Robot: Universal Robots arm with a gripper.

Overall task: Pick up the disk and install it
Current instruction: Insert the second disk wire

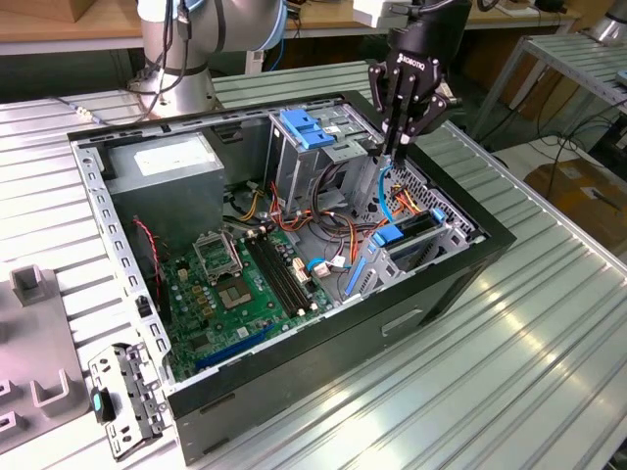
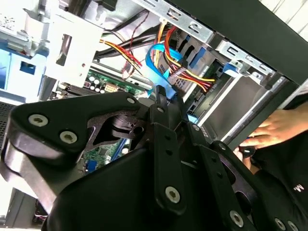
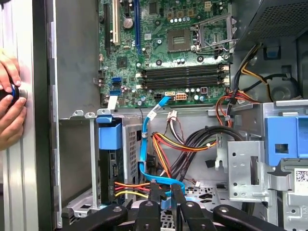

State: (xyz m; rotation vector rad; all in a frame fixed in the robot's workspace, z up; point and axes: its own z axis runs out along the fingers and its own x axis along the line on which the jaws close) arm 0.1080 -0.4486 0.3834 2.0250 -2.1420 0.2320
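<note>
The black two-fingered gripper (image 1: 400, 147), fingers pinched narrow on nothing visible, is hovering among a blue flat data cable (image 3: 144, 144) and red-yellow power wires (image 3: 168, 144); snagging them looks likely.

One open black desktop computer case (image 1: 294, 362) lies on the ribbed metal table (image 1: 509, 352). Inside it sit one green motherboard (image 1: 245, 289), one grey power-supply box (image 1: 162, 171) at the case's far corner, and blue plastic brackets (image 1: 309, 127) on two metal drive cages (image 1: 294, 166). One flat blue ribbon cable (image 3: 144, 144) shows in the first wrist view. One black robot hand (image 1: 397, 147) hangs over the case. One person's hand (image 3: 9, 103) rests at the case's edge.
</note>
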